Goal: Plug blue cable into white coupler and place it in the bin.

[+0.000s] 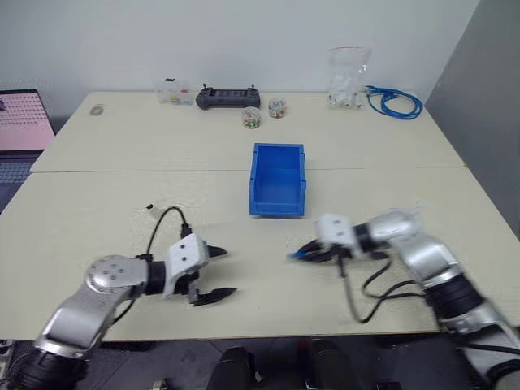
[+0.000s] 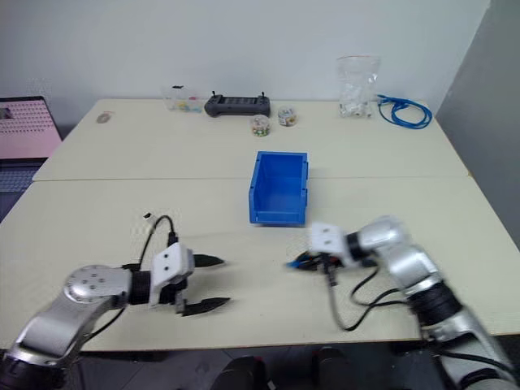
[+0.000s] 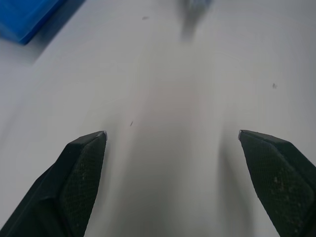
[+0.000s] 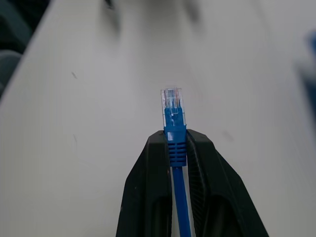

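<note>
The right end effector (image 4: 176, 143) was clamped on the blue cable (image 4: 175, 136) just behind its clear plug, which projected straight past the fingertips above the table (image 1: 122, 162), in front of the bin (image 1: 278, 179). The left end effector (image 1: 213, 275) stood fully open and empty. A small coupler lay on the table to the left of the bin. Mating would need the plug kept in line with the socket.
</note>
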`<act>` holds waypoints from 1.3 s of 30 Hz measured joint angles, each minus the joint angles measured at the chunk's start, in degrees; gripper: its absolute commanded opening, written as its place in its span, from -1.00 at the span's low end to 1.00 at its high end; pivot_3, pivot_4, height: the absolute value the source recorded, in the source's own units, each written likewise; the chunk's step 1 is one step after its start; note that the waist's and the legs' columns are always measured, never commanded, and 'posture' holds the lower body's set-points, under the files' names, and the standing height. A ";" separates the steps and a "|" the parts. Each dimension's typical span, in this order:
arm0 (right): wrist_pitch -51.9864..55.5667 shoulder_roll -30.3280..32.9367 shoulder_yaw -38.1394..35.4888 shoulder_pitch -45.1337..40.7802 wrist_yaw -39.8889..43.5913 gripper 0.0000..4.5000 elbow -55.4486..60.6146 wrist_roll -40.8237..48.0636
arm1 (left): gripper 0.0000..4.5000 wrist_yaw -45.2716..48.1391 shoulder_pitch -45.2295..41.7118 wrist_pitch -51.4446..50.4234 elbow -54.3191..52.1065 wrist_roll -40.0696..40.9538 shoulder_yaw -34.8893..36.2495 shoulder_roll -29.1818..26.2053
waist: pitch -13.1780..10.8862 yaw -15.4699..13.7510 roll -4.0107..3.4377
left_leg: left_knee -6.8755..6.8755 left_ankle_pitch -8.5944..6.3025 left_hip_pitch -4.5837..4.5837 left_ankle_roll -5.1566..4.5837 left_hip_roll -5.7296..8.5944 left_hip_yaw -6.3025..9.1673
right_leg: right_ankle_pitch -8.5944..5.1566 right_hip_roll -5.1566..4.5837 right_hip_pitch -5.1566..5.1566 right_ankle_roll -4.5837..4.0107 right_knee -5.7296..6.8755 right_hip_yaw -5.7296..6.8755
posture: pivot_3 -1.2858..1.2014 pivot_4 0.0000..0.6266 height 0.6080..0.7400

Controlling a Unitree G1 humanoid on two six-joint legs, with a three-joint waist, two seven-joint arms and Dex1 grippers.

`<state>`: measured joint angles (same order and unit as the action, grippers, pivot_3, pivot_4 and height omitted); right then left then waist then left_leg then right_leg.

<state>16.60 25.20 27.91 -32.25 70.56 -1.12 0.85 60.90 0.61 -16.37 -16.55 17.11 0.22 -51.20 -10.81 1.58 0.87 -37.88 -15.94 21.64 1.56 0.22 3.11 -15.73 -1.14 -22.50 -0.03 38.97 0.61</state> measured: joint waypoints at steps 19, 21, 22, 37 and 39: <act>0.03 -11.12 2.12 -8.94 -6.91 0.52 -13.39 -3.41 | 1.00 0.99 2.11 9.34 5.65 -2.71 1.03 1.99 | 0.07 -0.35 0.12 | -0.03 -0.01 0.26 -0.01 0.06 -0.03 | 0.04 -0.06 -0.30 0.00 0.04 0.00 | 0.03 -0.52 1.00; 3.33 -7.96 -0.38 -6.11 -6.09 0.57 -5.27 -0.72 | 1.00 0.80 -0.43 9.40 6.23 -2.87 -0.83 4.60 | 0.07 -0.86 0.12 | -0.04 -0.01 0.35 -0.01 0.12 0.00 | 0.05 -0.12 -0.31 0.02 0.01 0.04 | 0.03 -0.52 1.00; 4.99 -5.37 -1.66 -4.21 -5.07 0.57 -1.18 0.89 | 1.00 0.63 -1.05 9.42 6.25 -2.84 -1.53 6.02 | 0.08 -1.34 0.14 | -0.08 -0.01 0.39 -0.01 0.16 0.01 | 0.04 -0.16 -0.31 0.03 -0.01 0.05 | 0.03 -0.52 1.00; 28.41 7.22 -14.02 13.62 -12.26 0.60 28.33 13.56 | 0.63 2.12 -11.68 11.17 14.03 -8.67 -10.03 9.35 | 0.09 -0.42 0.15 | -0.05 -0.01 0.29 -0.02 0.07 -0.02 | 0.03 -0.02 -0.27 0.07 0.03 -0.01 | 0.03 -0.52 1.00; 29.44 7.28 -14.65 13.95 -13.72 0.60 29.35 14.48 | 0.45 2.90 -12.13 11.78 14.17 -8.91 -10.82 9.06 | 0.09 -0.42 0.15 | -0.06 -0.01 0.28 -0.02 0.07 -0.01 | 0.03 -0.02 -0.24 0.07 0.03 0.00 | 0.03 -0.52 1.00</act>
<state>46.04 32.48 13.26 -18.29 56.84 28.23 15.34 63.80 -11.52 -4.59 -2.38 8.20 -10.60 -42.14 -10.72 1.17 1.03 -37.94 -15.95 21.91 1.54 0.29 3.10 -15.70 -1.16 -22.74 0.04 38.99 0.61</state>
